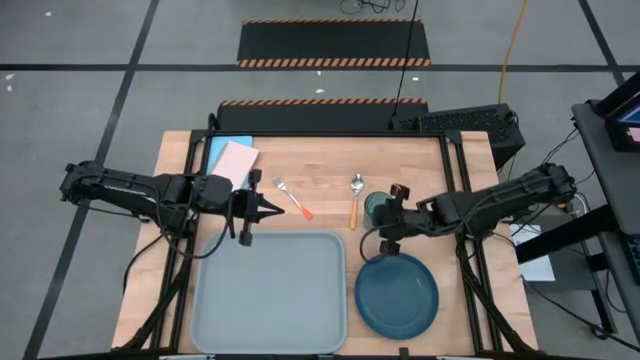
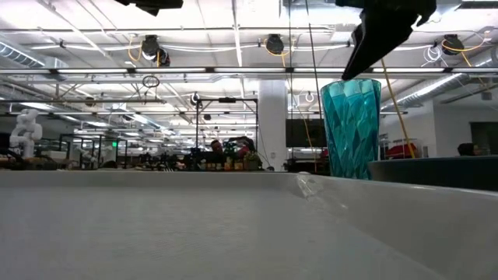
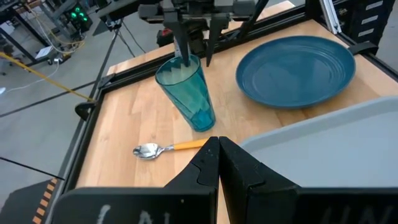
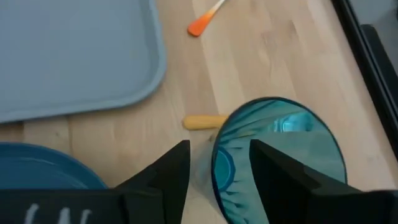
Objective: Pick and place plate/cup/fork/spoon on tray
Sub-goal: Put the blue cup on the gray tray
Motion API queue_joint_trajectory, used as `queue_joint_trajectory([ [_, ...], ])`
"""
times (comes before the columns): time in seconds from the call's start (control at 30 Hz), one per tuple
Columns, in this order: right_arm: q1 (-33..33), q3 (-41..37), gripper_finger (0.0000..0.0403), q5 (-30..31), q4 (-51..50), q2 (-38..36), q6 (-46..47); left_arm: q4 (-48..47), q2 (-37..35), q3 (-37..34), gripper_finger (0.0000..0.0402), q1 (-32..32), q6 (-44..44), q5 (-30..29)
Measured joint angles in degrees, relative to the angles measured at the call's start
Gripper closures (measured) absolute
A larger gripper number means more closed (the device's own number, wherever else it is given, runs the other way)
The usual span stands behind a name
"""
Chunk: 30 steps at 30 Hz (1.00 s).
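a: from above, the cup (image 1: 376, 207) stands upright on the tabletop (image 1: 320, 160), just beside the spoon (image 1: 355, 197) and right behind the plate (image 1: 396, 294). the right pincer (image 1: 386, 214) sits over its rim. the tray (image 1: 268, 291) holds nothing.

b: and the left pincer (image 1: 262, 209)?

a: shut on nothing, near the fork (image 1: 291, 197), by the tray's far edge.

b: low view?

a: the cup (image 2: 351, 128) rises beyond the tray's rim (image 2: 233, 175), a dark finger (image 2: 381, 35) dipping at its mouth.

b: left wrist view?

a: the right pincer (image 3: 194, 55) straddles the wall of the cup (image 3: 186, 92), one finger inside, one outside.

b: right wrist view?

a: the right pincer (image 4: 217, 165) stands wide, the cup's wall (image 4: 217, 155) running between the fingers, no squeeze visible.

b: how will it handle?

a: likely light, thin, slick plastic. i'd pinch the wall just below the lip, gently, since a hard pinch could flex it or tip it.
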Motion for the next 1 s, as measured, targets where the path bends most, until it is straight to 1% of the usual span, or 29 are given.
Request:
queue_joint_trajectory([
  [0.23, -0.1, -1.1, 0.0261, 0.0, -0.7, -0.2, 0.0, 0.0, 0.0, 0.0, 0.0391, 0.0, 0.1, 0.0],
  [0.33, -0.1, -2.6, 0.0278, -1.8, -0.9, -0.2, 0.0, 0.0, 0.0, 0.0, 0.0391, 0.0, 0.1, 0.0],
  [0.47, -0.2, -3.0, 0.0313, -3.0, -1.1, -0.2, -1.2, 0.1, 0.0, 0.0, 0.0391, 0.0, 0.6, 0.0],
  [0.7, -0.2, -3.0, 0.0392, -3.2, -1.1, -0.2, -3.6, 0.6, 0.0, 0.0, 0.0391, 0.0, 2.1, 0.0],
  [0.77, -0.2, -3.1, 0.0396, -2.9, -0.9, -0.2, -4.4, 1.2, 0.0, 0.0, 0.0391, 0.0, 2.2, 0.0],
  [0.87, -0.2, -3.1, 0.0390, -3.0, 0.9, -0.2, -4.6, 3.2, 0.0, 0.0, 0.0391, 0.0, 2.2, 0.0],
  [1.0, -0.2, -2.4, 0.0395, -3.0, 4.1, -0.2, -7.6, 5.4, 0.0, 0.0, 0.0391, 0.0, 2.3, 0.0],
])
